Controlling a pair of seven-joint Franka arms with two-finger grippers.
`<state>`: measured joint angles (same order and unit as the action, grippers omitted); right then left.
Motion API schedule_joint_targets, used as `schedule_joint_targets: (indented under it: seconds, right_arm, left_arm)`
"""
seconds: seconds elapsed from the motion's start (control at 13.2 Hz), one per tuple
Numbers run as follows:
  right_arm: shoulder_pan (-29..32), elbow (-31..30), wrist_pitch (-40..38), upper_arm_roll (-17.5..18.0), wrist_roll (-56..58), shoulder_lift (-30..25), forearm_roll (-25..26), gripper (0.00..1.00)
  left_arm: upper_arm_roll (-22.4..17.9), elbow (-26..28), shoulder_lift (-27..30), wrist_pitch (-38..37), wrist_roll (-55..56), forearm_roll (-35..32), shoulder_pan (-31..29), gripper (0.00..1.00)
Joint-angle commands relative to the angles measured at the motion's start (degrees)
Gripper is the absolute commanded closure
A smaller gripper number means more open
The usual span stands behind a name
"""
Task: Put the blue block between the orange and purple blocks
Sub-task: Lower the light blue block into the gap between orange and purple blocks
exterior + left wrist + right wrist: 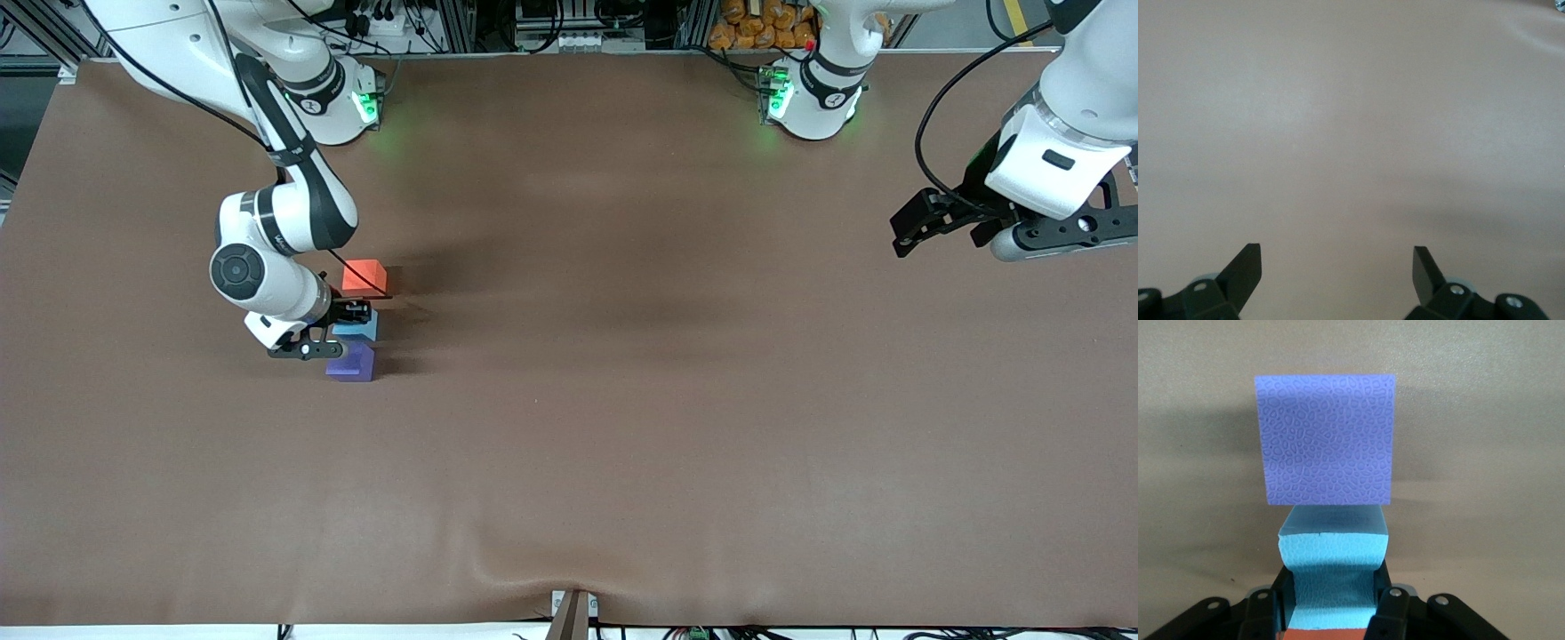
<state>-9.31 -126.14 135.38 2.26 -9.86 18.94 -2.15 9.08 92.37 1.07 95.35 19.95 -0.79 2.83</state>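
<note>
Sky-blue foam, the blue block (1331,577) dents softly in the right tool (1333,610), between orange block (363,276) and purple block (349,362); left tool (1337,273) waits, wide.

High front overview; two close downward wrist views.

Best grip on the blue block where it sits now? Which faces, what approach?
From above, on the two side faces toward the arms' ends of the table. The blue block sits in line between the orange block and purple block, so those neighbours bar its other two faces. The right gripper is already shut on it this way, squeezing it visibly; the left gripper waits open.
</note>
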Motion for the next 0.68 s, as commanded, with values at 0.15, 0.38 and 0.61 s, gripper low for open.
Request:
schedule_joint_targets:
  seconds: [0.15,0.38,0.61]
  right_arm:
    - [0.43,-0.61,0.24,0.11,-0.16,0.66,0.48,0.0]
    - [0.78,4.38,-9.48,0.11,-0.34,-0.48,0.39,0.0]
    - [1.14,17.1,-24.93,0.11,-0.34,-1.01,-0.31,0.0]
  left_arm:
    - [0.41,0.44,0.25,0.63,0.09,-0.35,-0.55,0.0]
    - [0.41,0.53,0.25,0.63,0.18,-0.35,-0.46,0.0]
    - [0.41,0.53,0.16,0.63,0.18,-0.35,-0.46,0.0]
